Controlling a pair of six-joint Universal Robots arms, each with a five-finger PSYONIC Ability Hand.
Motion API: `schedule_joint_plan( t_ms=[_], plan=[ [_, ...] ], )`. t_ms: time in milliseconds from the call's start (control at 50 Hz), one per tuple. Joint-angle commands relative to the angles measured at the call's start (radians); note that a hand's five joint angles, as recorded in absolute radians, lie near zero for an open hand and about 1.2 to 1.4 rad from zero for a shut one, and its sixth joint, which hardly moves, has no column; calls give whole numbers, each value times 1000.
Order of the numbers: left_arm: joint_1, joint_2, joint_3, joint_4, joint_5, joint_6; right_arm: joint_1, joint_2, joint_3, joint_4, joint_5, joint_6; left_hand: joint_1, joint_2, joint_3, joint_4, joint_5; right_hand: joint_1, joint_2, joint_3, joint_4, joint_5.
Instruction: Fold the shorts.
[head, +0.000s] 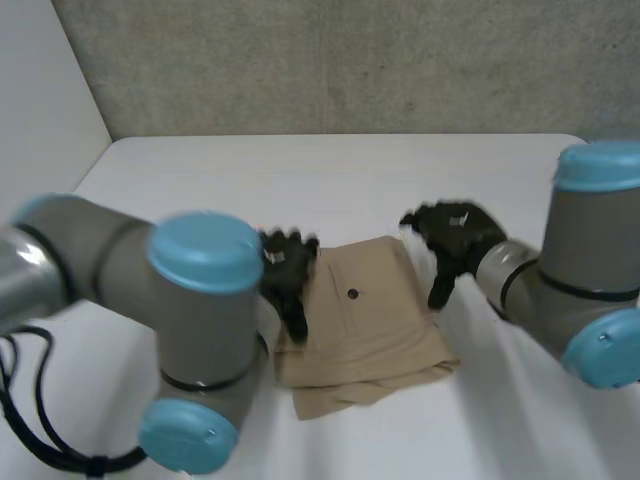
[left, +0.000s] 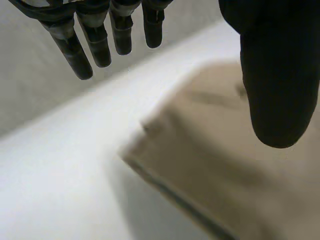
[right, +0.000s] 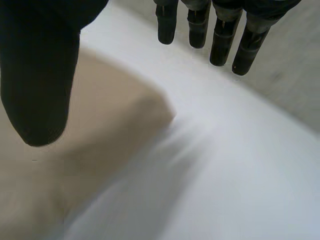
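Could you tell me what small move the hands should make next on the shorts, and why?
Probably close the left hand on the side edge of the tan shorts, which lies between its thumb and fingers. Both hands are open and hold nothing, the right hand sits likewise at the opposite corner, and the front layers look uneven.

The grey left arm with light-blue cap hides part of the left edge of the folded tan fabric shorts. The black left hand covers their far left corner; contact cannot be determined. The small dark round mark on the shorts is too small to identify.
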Motion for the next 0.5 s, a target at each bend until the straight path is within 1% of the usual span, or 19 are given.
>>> schedule_joint_plan(
  t_ms=[20, 40, 60, 80, 100, 180, 260, 360, 500],
  plan=[
    [121, 270, 8, -5, 8, 2, -11, -252, 2, -100, 102, 160, 8, -17, -34, -22, -31, 31, -42, -40, -57, -66],
    [138, 299, 13, -6, 6, 2, -11, -291, 1, -106, 125, 172, 14, -11, -28, -16, -25, 31, -42, -40, -57, -66],
    [155, 325, 17, -11, 6, 2, -13, -352, -2, -114, 168, 190, 17, -8, -25, -13, -22, 31, -42, -40, -57, -66],
    [187, 367, 32, -25, 9, 2, -16, -374, -8, -114, 185, 192, 23, -2, -20, -7, -16, 31, -42, -40, -57, -66],
    [268, 434, 68, -100, 52, 0, -65, -409, -47, -65, 224, 175, 20, -5, -22, -10, -19, 31, -42, -40, -57, -66],
    [316, 453, 94, -189, 118, -7, -89, -409, -79, 25, 219, 151, 8, -17, -34, -22, -31, 31, -42, -40, -57, -66],
    [325, 453, 103, -230, 149, -38, -91, -408, -99, 82, 204, 140, 3, -23, -40, -28, -36, 31, -42, -40, -57, -66],
    [327, 453, 100, -232, 154, -70, -99, -406, -99, 85, 178, 140, -3, -29, -46, -33, -42, 31, -42, -40, -57, -66],
    [327, 453, 91, -230, 158, -70, -105, -406, -91, 85, 136, 141, -9, -35, -52, -39, -48, 31, -42, -40, -57, -66]
  ],
)
